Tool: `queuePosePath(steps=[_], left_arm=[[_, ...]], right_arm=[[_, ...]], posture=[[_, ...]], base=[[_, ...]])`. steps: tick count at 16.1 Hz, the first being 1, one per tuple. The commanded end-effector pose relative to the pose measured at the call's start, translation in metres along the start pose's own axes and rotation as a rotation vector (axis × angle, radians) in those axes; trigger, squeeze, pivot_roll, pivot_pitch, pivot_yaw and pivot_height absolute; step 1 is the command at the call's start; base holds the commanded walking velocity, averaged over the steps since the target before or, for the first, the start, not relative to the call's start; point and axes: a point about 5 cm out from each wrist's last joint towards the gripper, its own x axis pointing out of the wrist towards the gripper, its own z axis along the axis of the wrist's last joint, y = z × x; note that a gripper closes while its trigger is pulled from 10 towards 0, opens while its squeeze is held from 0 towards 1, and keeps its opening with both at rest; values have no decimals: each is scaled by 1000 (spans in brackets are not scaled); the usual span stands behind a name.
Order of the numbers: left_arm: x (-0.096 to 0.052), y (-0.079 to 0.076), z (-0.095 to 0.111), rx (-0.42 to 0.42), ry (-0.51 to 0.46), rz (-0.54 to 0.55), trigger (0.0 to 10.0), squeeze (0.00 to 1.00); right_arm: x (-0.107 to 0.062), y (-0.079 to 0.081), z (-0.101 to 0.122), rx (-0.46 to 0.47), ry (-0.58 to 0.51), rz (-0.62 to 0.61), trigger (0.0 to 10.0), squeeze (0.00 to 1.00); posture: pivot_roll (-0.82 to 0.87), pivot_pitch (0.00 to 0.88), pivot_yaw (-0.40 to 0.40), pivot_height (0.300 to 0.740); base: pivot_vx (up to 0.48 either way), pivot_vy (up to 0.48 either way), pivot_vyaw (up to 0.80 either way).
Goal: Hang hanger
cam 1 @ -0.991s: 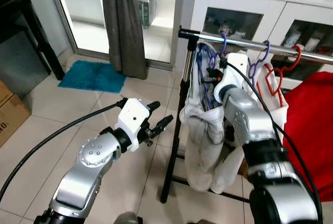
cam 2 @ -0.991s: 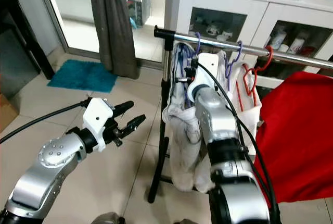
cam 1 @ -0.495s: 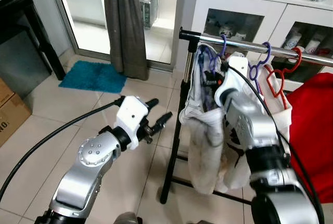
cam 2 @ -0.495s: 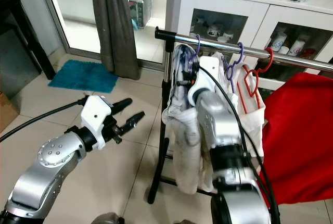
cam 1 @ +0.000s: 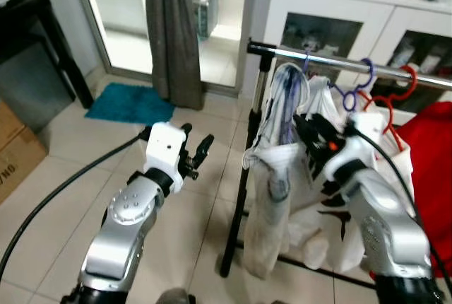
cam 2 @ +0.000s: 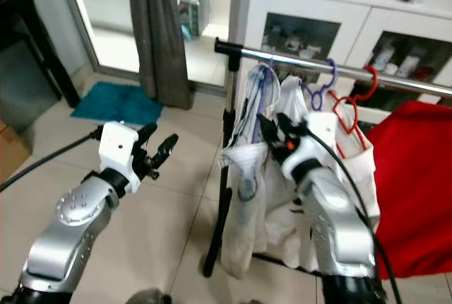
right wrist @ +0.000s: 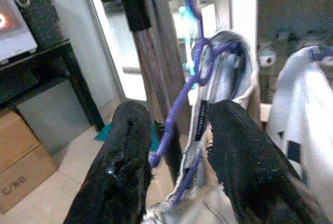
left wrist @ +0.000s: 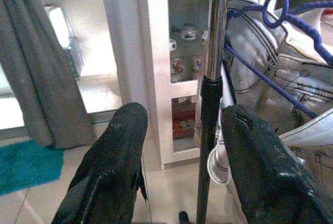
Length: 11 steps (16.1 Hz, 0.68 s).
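- Judging by the purple hanger (right wrist: 193,75), whose hook sits over the rail (cam 1: 332,60) near the post with a pale garment (cam 1: 272,177) draped from it, we take the hanging as done.
- Our right gripper (right wrist: 179,146) is released, its 2 fingers spread with the hanger's wire seen between them, apparently untouched.
- Our left gripper (cam 1: 198,154) is also released and empty, held out beside the rack post (left wrist: 210,104).
- 2 more hangers (cam 1: 378,85) share the rail, 1 purple and 1 red.
- What is left, we think, is only drawing the right arm clear.
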Motion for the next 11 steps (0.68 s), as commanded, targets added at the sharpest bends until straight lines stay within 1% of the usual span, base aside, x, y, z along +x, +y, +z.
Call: queuePosePath(steps=[1, 2, 3, 4, 5, 6, 8, 11], left_arm=[[-6, 7, 3, 7, -19, 82, 10000, 0], [-11, 11, 4, 4, -34, 142, 10000, 0], [-16, 14, 2, 2, -25, 168, 10000, 0], [-19, 15, -1, 1, -7, 184, 10000, 0], [-25, 17, -6, 4, 16, 201, 10000, 0], [-28, 16, -9, 10, 29, 202, 10000, 0], [-28, 17, -10, 2, 32, 218, 10000, 0], [-28, 17, -10, 2, 32, 218, 10000, 0]], right_arm=[[-10, 1, 9, -12, -30, 7, 10000, 1000], [-20, 0, 7, -31, -12, -28, 10000, 1000], [-27, -1, 1, -30, 20, -66, 10000, 0], [-31, -1, -1, -28, 22, -80, 10000, 0], [-37, -2, -6, -50, 38, -120, 10000, 0], [-39, -3, -9, -36, 51, -147, 10000, 0], [-41, -4, -15, -21, 79, -168, 10000, 0], [-41, -4, -15, -21, 79, -168, 10000, 0]], posture=[[122, 0, 15, 740], [122, 0, 15, 740], [115, 0, 15, 740], [115, 0, 10, 740], [114, 0, 6, 740], [113, 0, 3, 740], [121, 0, -5, 740], [121, 0, -5, 740]], base=[[0, 0, 0], [0, 0, 0], [0, 0, 0], [0, 0, 0], [0, 0, 0], [0, 0, 0], [0, 0, 0], [0, 0, 0]])
